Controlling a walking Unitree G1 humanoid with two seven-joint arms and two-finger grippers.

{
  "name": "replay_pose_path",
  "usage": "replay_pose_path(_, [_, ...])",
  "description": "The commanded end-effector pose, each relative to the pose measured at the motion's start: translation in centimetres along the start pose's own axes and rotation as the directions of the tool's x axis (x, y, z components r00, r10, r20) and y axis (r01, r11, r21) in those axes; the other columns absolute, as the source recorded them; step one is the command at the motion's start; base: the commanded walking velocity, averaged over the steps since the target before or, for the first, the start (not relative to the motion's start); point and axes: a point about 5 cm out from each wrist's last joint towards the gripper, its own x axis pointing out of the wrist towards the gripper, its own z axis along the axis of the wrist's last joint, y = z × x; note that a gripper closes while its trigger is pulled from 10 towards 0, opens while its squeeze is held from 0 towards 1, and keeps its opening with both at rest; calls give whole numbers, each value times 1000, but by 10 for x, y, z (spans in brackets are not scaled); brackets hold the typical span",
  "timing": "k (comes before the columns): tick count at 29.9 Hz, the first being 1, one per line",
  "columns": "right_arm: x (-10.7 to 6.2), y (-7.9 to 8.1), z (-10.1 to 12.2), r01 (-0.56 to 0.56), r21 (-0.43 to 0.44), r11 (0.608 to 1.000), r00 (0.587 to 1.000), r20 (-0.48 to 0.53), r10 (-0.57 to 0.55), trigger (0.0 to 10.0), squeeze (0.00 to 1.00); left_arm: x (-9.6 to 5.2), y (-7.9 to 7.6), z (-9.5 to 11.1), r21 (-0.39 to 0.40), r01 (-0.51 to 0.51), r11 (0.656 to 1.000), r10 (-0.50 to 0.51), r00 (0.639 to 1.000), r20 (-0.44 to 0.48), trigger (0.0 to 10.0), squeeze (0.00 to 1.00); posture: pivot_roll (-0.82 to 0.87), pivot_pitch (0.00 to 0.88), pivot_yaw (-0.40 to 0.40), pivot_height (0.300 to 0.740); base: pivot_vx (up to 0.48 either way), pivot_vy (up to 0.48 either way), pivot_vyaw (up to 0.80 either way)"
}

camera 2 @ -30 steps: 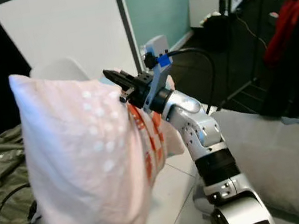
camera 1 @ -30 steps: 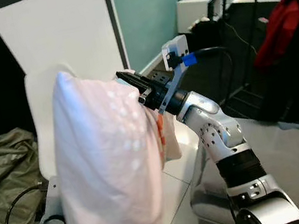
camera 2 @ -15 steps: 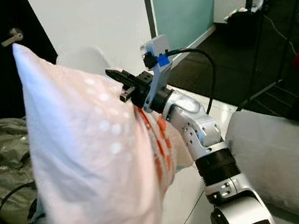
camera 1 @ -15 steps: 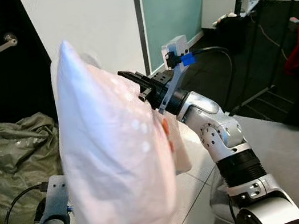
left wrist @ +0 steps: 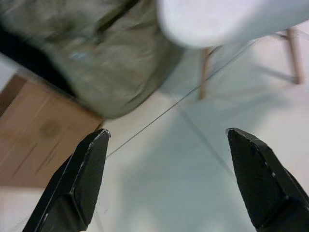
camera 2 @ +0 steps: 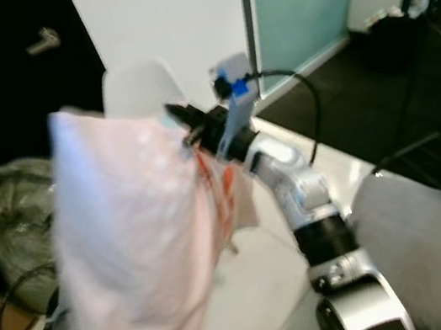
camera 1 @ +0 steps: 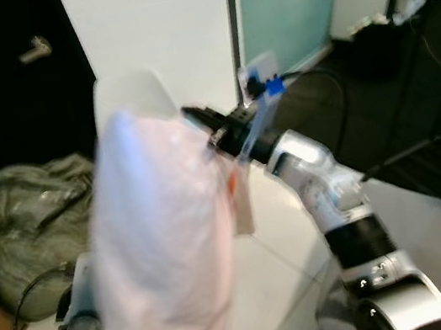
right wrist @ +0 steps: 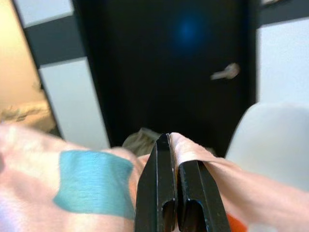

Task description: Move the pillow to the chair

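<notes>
Pillow [camera 1: 166, 243] hanging long-axis upright, pinched at its top edge by right gripper [right wrist: 173, 159]. Left gripper [left wrist: 169, 159] fingers apart over bare floor [left wrist: 193, 183], white chair [camera 1: 130, 97] just behind.

Your two head views look forward and down from the robot's head, both blurred, and share one scene: the pale pink pillow [camera 1: 166, 243] close in front, the white chair [camera 2: 142, 85] behind it, the olive bag [camera 1: 19, 209] on the floor and the dark door [camera 2: 8, 74]. Your right wrist view looks along the right pincer [right wrist: 174, 193], very near the pillow's edge, facing the same door and chair back. Your left wrist view looks down between the spread fingers [left wrist: 79, 181] of the left pincer [left wrist: 166, 186] at the tiled floor [left wrist: 193, 164], sharing the olive bag and the chair's seat and legs.
</notes>
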Motion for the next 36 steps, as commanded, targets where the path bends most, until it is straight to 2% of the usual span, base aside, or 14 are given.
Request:
replay_pose_path(1, [10, 8, 16, -23, -48, 999, 998, 63, 26, 10000, 0, -4, 3, -13, 19, -5, 1000, 6, 999, -46, 10000, 0, -168, 48, 2, 740, 0, 0, 0])
replay_pose_path(8, [10, -1, 9, 62, -82, 995, 998, 10, -62, 10000, 0, -4, 3, -12, 19, -1, 1000, 2, 999, -45, 10000, 0, -167, 52, 4, 740, 0, 0, 0])
replay_pose_path(9, [10, -6, 7, 100, -93, 991, 995, -7, -101, 10000, 0, -4, 3, -12, 17, 3, 1000, -3, 999, -46, 10000, 0, -168, 54, 4, 740, 0, 0, 0])
replay_pose_path(12, [10, -7, 7, 109, -95, 990, 994, -10, -110, 10000, 0, -4, 3, -12, 17, 5, 1000, -4, 999, -46, 10000, 0, -168, 54, 4, 740, 0, 0, 0])
replay_pose_path(13, [9, -13, 5, 154, -116, 981, 987, -26, -158, 10000, 0, -4, 1, -12, 19, 16, 1000, -15, 999, -42, 10000, 0, -168, 57, 5, 740, 300, 0, 0])
replay_pose_path(18, [8, -21, 3, 212, -134, 968, 975, -41, -219, 10000, 0, -4, 1, -12, 25, 20, 999, -19, 999, -41, 10000, 0, -168, 58, 5, 740, 318, 0, 0])
replay_pose_path(36, [11, -24, 3, 246, -141, 959, 966, -50, -255, 10000, 0, -4, -1, -13, 31, 30, 999, -29, 999, -43, 10000, 0, -170, 59, 1, 740, 392, 0, 0])
